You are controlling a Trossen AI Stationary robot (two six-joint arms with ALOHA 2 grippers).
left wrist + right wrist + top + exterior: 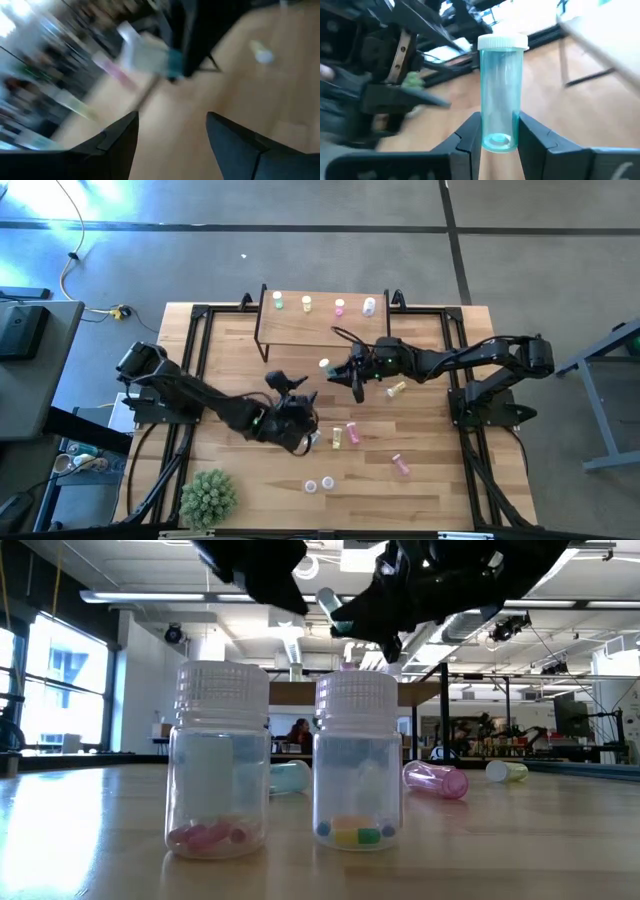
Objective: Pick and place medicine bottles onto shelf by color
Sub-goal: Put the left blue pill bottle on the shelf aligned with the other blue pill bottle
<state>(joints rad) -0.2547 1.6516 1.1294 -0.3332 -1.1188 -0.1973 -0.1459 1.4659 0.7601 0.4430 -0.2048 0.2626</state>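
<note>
While the right gripper (497,135) hung above the middle of the table (430,490), just in front of the shelf (300,328), its fingers (468,136) were clamped on the lower end of a pale green bottle (500,92). That bottle was held tilted between the pads, white cap to the left, clear of the wood. From above it showed as a pale spot at the gripper's left tip (325,365).

On the shelf, at the far edge of the table, four bottles stood in a row, well apart: green (278,301) at the left, then yellow (307,303), pink (340,306) and white (369,305) at the right.

The left gripper (172,135) was nearer and to the left of centre, its fingers spread wide with nothing between them. Just right of it a pink bottle (338,438) and a yellow one (353,433) lay side by side on the table. Another yellow bottle (397,390) lay on its side below the right arm, and a further pink one (401,465) lay nearer the front right.

Two clear bottles (318,483) stood close together at the near edge; in the low view the left one (218,760) held pinkish pills and the right one (357,760) mixed-coloured pills. A plant ball (208,497) sat at the near left corner.
</note>
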